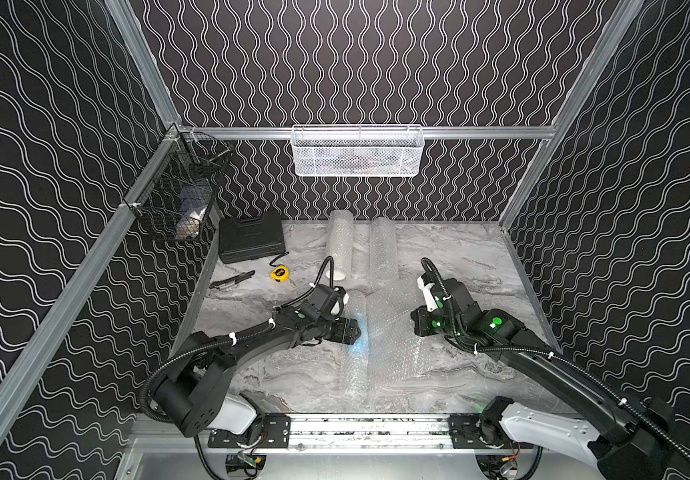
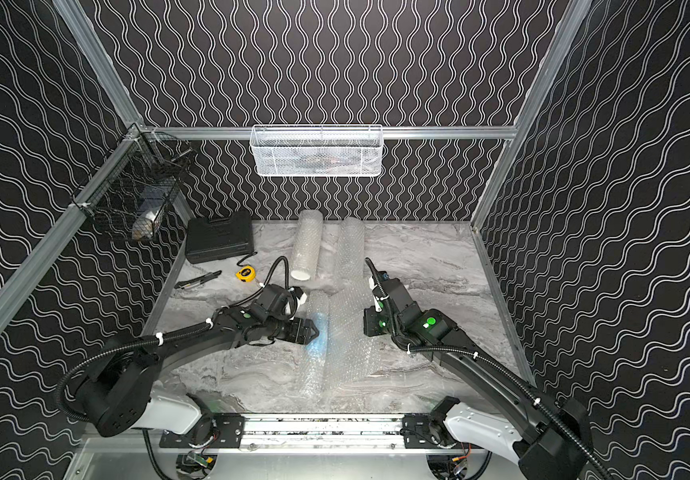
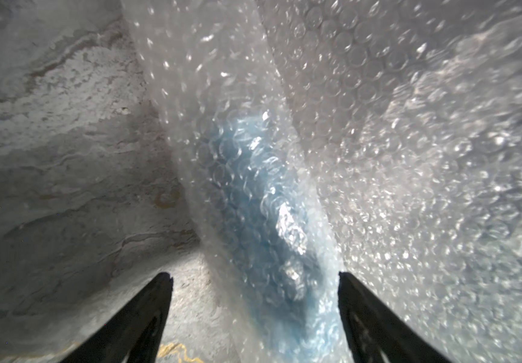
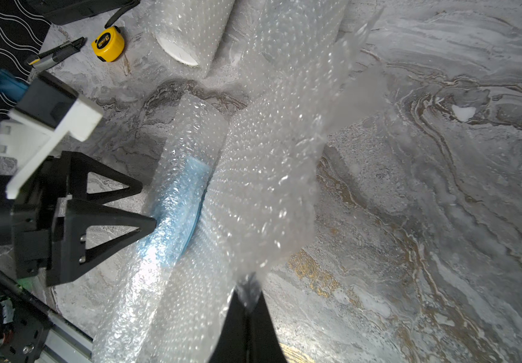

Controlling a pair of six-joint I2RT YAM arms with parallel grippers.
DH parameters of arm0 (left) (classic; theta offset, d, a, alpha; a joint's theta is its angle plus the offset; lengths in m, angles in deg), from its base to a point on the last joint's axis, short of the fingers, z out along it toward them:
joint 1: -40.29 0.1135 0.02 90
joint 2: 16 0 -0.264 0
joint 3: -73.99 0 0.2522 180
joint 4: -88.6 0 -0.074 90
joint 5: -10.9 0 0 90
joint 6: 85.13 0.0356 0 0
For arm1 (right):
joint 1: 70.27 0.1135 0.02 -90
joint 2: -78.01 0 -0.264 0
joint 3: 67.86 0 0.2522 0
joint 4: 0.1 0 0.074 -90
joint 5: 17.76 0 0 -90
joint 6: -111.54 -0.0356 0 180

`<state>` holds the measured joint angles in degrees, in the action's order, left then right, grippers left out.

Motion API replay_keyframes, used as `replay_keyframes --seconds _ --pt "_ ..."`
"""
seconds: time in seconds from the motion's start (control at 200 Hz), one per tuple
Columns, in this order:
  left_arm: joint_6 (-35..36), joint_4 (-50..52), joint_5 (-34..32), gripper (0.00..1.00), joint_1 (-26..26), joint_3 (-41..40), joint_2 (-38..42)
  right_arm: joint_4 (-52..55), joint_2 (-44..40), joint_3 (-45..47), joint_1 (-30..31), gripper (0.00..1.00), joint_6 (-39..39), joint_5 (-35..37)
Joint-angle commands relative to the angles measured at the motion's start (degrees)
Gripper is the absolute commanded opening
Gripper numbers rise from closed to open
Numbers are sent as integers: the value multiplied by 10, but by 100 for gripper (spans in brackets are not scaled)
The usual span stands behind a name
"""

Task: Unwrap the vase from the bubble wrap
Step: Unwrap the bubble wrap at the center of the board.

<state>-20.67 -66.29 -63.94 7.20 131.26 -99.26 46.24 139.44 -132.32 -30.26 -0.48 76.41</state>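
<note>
Closest to the arms' bases, the bubble wrap [image 1: 393,332] lay spread on the marble table [image 1: 293,374]. Its left edge was rolled into a tube around the blue vase [image 1: 358,347], which in both top views was only a blue glow through the plastic. The left gripper [image 1: 358,330] pointed at that tube from the side. The top views hid the gap between its jaws. The left wrist view showed its fingers [image 3: 146,314] standing apart, with the wrapped vase between them and table visible beside one finger. The right wrist view placed one of those fingertips right at the tube's side.

The right gripper [image 4: 248,297] had its tips hidden under its own body in the top views. Its wrist view alone showed the jaws pinched together on the sheet's edge, lifted off the table.

Farther back lay a second roll [image 1: 340,249] with a white end, a yellow tape measure [image 1: 279,273] and a black case [image 1: 252,241] near the back wall.
</note>
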Motion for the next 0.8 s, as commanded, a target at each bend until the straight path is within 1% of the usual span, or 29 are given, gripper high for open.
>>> replay_keyframes --seconds 0.0,0.11,0.215,0.29,0.505,0.655,0.796 --pt "-6 -6 -14 84 0 3 -1 2 1 -5 0 0 -2 1" --pt "-4 6 -32 81 0 2 4 2 0 -5 -1 0 -1 6" --pt "4 28 -48 74 0 7 6 2 1 -4 0 0 -2 9" --pt "8 39 -61 71 0 7 13 4 3 -5 -1 0 -2 11" --pt "16 71 -111 70 0 5 39 2 4 -3 -1 0 -5 14" --pt "15 89 -144 67 0 1 43 3 3 -3 0 0 -6 15" --pt "10 102 -170 67 0 -3 46 4 2 -2 0 0 -7 16"
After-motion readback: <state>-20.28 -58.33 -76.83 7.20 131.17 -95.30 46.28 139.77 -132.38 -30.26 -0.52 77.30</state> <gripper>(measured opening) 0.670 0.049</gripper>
